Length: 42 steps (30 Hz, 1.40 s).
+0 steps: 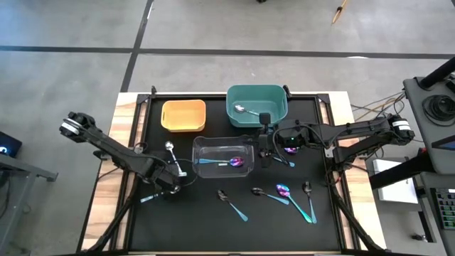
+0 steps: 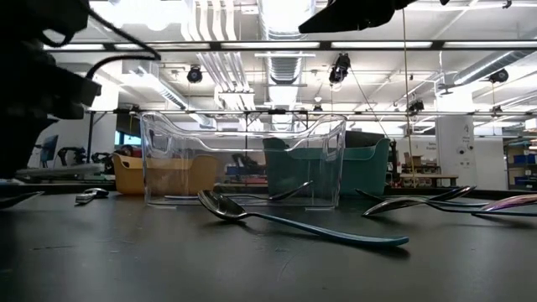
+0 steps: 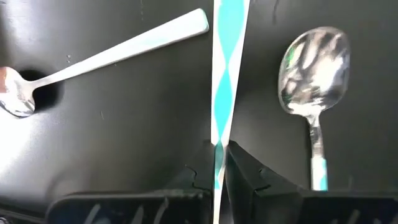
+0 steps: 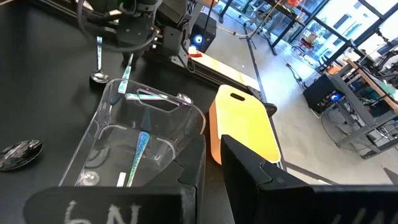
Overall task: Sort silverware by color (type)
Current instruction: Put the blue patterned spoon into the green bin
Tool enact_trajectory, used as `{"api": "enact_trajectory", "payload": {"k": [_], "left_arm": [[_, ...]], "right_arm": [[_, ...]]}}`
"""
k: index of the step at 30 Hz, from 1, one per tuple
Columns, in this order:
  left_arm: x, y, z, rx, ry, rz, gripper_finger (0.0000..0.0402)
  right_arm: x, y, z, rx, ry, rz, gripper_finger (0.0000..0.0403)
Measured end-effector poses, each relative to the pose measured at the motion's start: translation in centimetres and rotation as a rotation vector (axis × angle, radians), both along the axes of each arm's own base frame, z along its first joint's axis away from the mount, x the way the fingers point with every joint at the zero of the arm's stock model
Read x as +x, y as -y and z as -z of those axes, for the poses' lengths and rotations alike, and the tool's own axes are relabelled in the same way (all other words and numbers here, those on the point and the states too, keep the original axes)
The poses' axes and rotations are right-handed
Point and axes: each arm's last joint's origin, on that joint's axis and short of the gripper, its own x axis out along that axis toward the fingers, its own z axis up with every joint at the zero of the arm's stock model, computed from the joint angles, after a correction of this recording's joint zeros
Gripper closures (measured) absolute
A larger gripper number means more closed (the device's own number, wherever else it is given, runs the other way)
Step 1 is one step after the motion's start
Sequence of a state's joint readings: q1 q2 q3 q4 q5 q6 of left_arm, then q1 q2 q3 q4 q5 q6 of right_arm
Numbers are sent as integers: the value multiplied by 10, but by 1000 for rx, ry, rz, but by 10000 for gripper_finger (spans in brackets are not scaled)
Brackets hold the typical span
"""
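The left hand (image 3: pixel 216 163) is pinched tight on the thin teal handle of a spoon (image 3: pixel 225 74), which runs straight out from between its fingers; the spoon's bowl cannot be seen in any view. In the high view this hand (image 1: pixel 173 181) sits low over the left part of the black surface (image 1: pixel 213 227), just left of the clear bin (image 1: pixel 223 157). Two silver spoons lie on the mat beneath it, one (image 3: pixel 314 68) with a teal-tipped handle, the other (image 3: pixel 93 59) slanting away.

So the step in hand looks like a pick-up: a spoon is gripped and waits to be carried to its bin. Which bin fits depends on the bowl's colour. The clear bin already holds a teal-handled spoon with an iridescent bowl (image 1: pixel 237 163); the teal bin (image 1: pixel 257 105) at the far side holds a silver spoon (image 1: pixel 245 109); the yellow bin (image 1: pixel 184 115) looks empty. The next move calls for a lift clear of the two spoons below, a short carry over the chosen bin's rim, and a release without the long handle catching the wall.

The right hand (image 1: pixel 264 141) hangs by the clear bin's right end, fingers nearly closed with only a thin gap and nothing visible between them. More spoons (image 1: pixel 284 193) lie on the near side, unsorted.
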<state>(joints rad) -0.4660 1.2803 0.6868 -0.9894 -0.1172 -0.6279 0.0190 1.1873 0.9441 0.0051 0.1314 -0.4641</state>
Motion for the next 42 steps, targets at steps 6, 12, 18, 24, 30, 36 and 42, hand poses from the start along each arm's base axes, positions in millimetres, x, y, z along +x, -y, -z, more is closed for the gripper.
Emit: {"api": "enact_trajectory", "payload": {"k": [6, 12, 18, 24, 30, 36, 42], "left_arm": [[-5, -3, -13, -35, 79, -55, 401], [-10, -5, -22, -67, 134, -97, 401], [-15, -8, -29, -96, 179, -126, 401], [-17, -9, -35, -114, 229, -145, 401], [-12, -9, -56, -109, 370, -146, 401], [-1, -7, -103, -71, 551, -88, 401], [5, -7, -139, 4, 698, -8, 401]], "right_arm": [[0, 0, 0, 0, 0, 0, 360], [0, 0, 0, 1, 0, 0, 360], [0, 0, 0, 1, 0, 0, 360], [0, 0, 0, 1, 0, 0, 360], [0, 0, 0, 2, 0, -3, 360], [2, 0, 2, 1, 0, -4, 360], [2, 0, 2, 1, 0, -4, 360]]}}
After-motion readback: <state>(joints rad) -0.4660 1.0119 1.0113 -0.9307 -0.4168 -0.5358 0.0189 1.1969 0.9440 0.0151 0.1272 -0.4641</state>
